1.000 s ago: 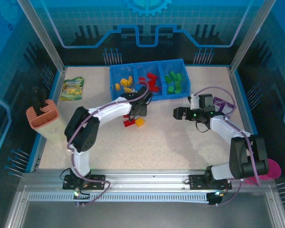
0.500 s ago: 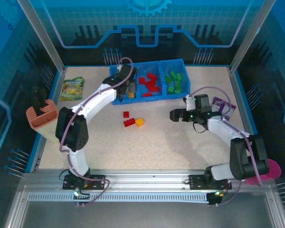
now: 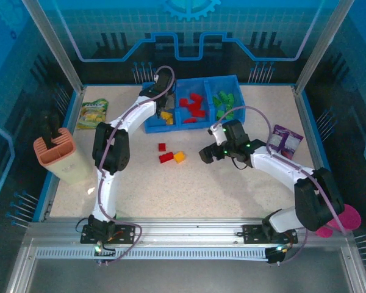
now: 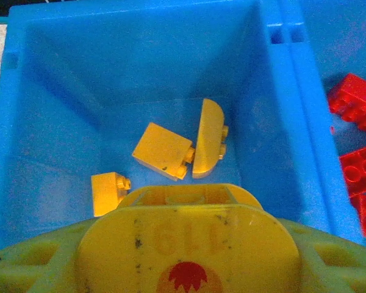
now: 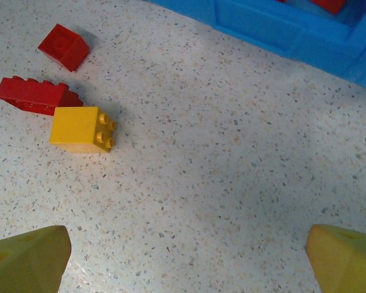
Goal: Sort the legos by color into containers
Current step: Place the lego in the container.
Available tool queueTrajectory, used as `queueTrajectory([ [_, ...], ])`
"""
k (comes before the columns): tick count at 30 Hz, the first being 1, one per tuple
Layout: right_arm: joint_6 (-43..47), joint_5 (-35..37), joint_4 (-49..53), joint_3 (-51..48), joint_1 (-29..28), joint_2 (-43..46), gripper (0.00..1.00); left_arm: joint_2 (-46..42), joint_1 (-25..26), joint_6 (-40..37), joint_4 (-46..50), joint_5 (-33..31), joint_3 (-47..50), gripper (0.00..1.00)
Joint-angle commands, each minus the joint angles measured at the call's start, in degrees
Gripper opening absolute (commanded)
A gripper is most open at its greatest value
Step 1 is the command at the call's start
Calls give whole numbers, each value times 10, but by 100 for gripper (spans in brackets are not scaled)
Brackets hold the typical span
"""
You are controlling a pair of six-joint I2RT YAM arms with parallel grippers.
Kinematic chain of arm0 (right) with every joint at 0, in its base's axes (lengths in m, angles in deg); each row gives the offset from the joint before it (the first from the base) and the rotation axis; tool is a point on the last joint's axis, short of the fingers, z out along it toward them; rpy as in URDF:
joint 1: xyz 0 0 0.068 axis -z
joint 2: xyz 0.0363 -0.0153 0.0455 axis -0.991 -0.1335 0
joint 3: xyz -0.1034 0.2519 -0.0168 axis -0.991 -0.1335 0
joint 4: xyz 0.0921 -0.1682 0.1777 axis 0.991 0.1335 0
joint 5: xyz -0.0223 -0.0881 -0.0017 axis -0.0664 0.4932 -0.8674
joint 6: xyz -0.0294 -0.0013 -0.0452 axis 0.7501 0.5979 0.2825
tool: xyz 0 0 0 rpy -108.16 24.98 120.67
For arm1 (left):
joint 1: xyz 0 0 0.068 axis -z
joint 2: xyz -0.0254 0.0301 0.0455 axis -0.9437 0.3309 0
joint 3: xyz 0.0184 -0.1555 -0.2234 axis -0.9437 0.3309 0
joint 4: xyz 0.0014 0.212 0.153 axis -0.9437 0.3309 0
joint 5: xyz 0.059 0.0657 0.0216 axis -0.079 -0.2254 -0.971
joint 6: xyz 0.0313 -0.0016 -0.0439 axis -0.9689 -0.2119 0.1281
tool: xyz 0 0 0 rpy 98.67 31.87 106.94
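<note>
Now the left gripper [image 4: 184, 278] clamps a yellow ring brick [image 4: 186, 226] above the blue tray [image 4: 296, 122], needing release; the wide-open right gripper [image 5: 186, 259] faces loose bricks [image 5: 79, 128].

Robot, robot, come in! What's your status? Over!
Left gripper over blue tray, jaws shut on held yellow lego. Right gripper open near red legos, loose yellow lego. Nothing blocking.

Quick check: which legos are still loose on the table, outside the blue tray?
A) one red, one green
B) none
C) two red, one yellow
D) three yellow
C: a small red brick, a long red brick and a yellow brick lie on the table, short of the tray.
</note>
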Motion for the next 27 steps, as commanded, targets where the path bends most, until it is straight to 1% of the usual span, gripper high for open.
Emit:
queueTrajectory([
  [1,22,32,27,24,-20,-16,100,21,-6,-9,10,19,-15,62],
  [6,26,44,36,38,-38,-30,100,5,-6,-3,2,22,6,70],
  [10,27,54,38,43,-44,-33,100,-18,-6,-3,-6,22,26,70],
  [13,30,47,40,43,-44,-34,100,-36,-6,-3,-6,22,42,73],
  [20,29,49,40,36,-47,-25,100,-89,-5,0,-14,33,89,74],
  [23,29,54,41,31,-47,-14,100,-129,-1,13,-11,45,121,73],
  [27,30,67,45,25,-46,11,100,-210,27,38,6,48,195,74],
])
